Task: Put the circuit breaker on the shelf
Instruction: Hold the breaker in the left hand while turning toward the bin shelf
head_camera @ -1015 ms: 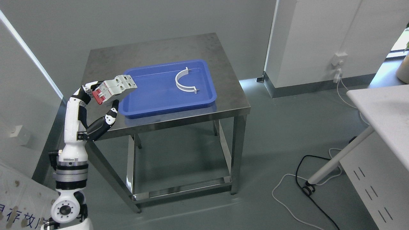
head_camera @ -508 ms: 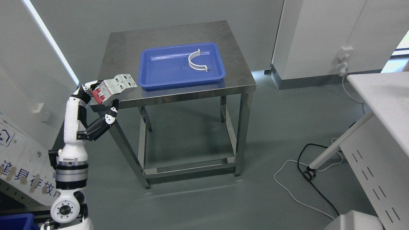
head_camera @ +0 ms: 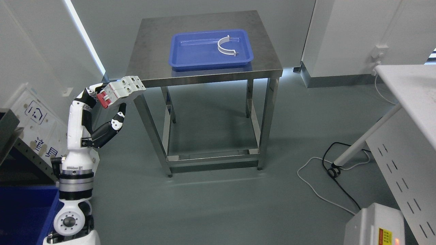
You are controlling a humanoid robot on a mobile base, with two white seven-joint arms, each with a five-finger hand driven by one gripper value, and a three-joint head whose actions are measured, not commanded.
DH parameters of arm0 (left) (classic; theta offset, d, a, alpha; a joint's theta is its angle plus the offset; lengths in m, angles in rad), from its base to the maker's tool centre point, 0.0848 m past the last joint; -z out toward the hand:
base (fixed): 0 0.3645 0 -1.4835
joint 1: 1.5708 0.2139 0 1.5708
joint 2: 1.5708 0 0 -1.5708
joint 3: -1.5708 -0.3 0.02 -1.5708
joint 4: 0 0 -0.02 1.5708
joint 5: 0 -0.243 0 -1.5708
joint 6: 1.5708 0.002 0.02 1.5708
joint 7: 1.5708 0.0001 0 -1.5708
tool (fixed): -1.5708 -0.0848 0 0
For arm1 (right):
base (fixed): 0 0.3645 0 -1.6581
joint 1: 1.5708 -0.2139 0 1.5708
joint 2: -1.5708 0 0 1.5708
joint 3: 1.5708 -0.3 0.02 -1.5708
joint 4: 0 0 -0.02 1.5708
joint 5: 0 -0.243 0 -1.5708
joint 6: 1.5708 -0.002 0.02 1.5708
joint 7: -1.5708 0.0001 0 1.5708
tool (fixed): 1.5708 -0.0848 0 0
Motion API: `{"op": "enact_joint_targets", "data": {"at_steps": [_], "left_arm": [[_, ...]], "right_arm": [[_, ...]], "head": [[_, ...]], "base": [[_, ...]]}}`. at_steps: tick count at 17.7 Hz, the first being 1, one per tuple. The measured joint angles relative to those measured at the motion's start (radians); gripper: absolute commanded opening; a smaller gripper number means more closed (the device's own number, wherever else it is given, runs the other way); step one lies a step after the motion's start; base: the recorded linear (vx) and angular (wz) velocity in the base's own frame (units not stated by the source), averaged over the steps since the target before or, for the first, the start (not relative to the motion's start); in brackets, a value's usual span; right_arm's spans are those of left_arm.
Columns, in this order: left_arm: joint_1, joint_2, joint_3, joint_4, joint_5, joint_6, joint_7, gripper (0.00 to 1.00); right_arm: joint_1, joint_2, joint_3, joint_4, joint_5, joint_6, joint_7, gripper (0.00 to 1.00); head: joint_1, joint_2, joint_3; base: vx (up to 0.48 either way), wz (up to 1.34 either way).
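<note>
Fingers [head_camera: 89, 92] of left hand [head_camera: 102, 98] still pinch circuit breaker [head_camera: 121, 91]; camera backed off desk [head_camera: 204, 73], shelf corner entering left — transport underway.

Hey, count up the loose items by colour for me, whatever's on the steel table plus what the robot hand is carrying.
Blue: 1, the tray on the steel table.
White: 1, the curved clip lying in the tray.
White and red: 1, the circuit breaker gripped by the left robot hand, held off the table's near left corner.
Total: 3
</note>
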Motion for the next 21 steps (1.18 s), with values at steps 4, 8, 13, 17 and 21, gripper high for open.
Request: {"op": "enact_joint_targets", "data": {"at_steps": [4, 8, 13, 17, 21], "left_arm": [[-0.03, 0.0, 0.003, -0.002, 0.001, 0.03, 0.0, 0.14], [-0.062, -0.001, 0.011, -0.002, 0.002, 0.046, -0.021, 0.14], [-0.083, -0.001, 0.024, -0.006, 0.003, 0.011, -0.092, 0.15], [-0.094, -0.001, 0.03, -0.008, 0.003, -0.001, -0.106, 0.14], [-0.106, -0.001, 0.035, -0.009, 0.003, -0.004, -0.108, 0.14]], "right_arm": [[0.0, 0.0, 0.0, 0.0, 0.0, 0.0, 0.0, 1.0], [0.0, 0.0, 0.0, 0.0, 0.0, 0.0, 0.0, 1.0], [0.0, 0.0, 0.0, 0.0, 0.0, 0.0, 0.0, 1.0], [0.0, 0.0, 0.0, 0.0, 0.0, 0.0, 0.0, 1.0], [0.0, 0.0, 0.0, 0.0, 0.0, 0.0, 0.0, 1.0]], "head": [[0.0, 0.0, 0.0], [0.0, 0.0, 0.0], [0.0, 0.0, 0.0], [0.0, 0.0, 0.0], [0.0, 0.0, 0.0]], "base": [[-0.324, 0.02], [-0.367, 0.02], [-0.341, 0.29], [-0.238, 0.5], [-0.141, 0.69]]}}
